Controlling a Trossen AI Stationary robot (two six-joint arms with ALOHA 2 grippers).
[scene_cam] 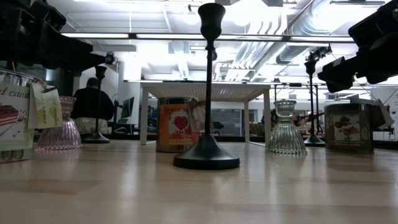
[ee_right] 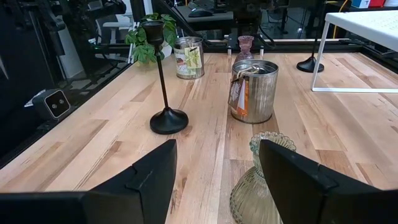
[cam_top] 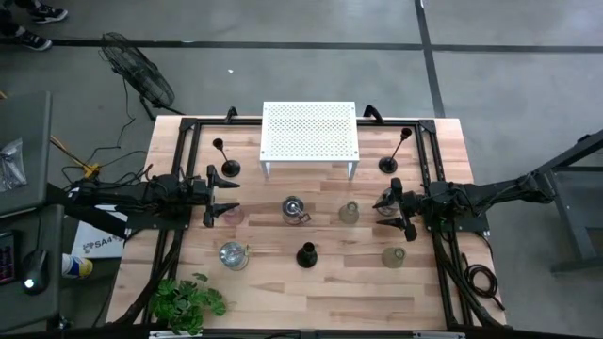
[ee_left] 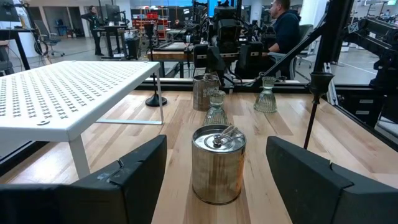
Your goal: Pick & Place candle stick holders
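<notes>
While both hover over the table, left hand (cam_top: 229,199) and right hand (cam_top: 383,213) gape wide, holding nothing.

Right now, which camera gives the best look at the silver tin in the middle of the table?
The left wrist view: the silver tin sits close, between the left gripper fingers. The high view shows its top, the right wrist view its label; the low view shows an orange heart label.

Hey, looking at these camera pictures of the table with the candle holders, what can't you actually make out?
- Right wrist view: the clear glass holder is cut off by the picture's lower edge; its base is unseen.
- Low view: the jar is cropped by the left edge, its label only partly readable.
- High view: the pink glass cup is too small to show its shape.
- Left wrist view: the metal tin hides part of the glass holder behind it.
</notes>
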